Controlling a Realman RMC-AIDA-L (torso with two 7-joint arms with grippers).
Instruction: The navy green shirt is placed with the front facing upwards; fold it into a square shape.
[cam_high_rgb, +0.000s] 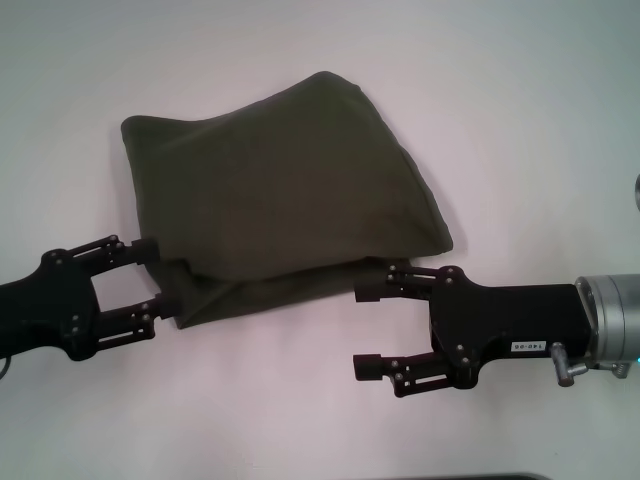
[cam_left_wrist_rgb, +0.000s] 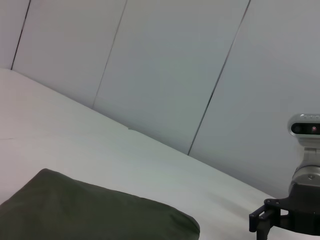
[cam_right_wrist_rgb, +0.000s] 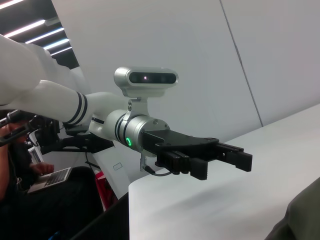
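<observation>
From the head view I have the shirt (cam_high_rgb: 285, 190) lying folded on the white surface (cam_high_rgb: 520, 100), a bit left of centre and toward the far side, with its dark olive fabric bunched into a rough four-sided shape, the top layer puffed up and a lower layer showing along the near edge. My left tool (cam_high_rgb: 152, 277) sits at the near left corner of the shirt with its fingers spread apart, one fingertip hovering above the left edge of the cloth and the other above the near left corner; nothing is pinched between them. My right tool (cam_high_rgb: 368, 328) is at the near right of the shirt, also spread wide, its far finger (cam_high_rgb: 385, 284) hovering above the near right edge of the fabric and its near finger well clear over bare surface. The left wrist view shows a rounded fold of the shirt (cam_left_wrist_rgb: 90, 215) on the surface with the right tool (cam_left_wrist_rgb: 261, 222) off beyond it. The right wrist view shows the left tool (cam_right_wrist_rgb: 227, 160) held just above the surface, and only a sliver of shirt (cam_right_wrist_rgb: 302, 217) at the corner.
</observation>
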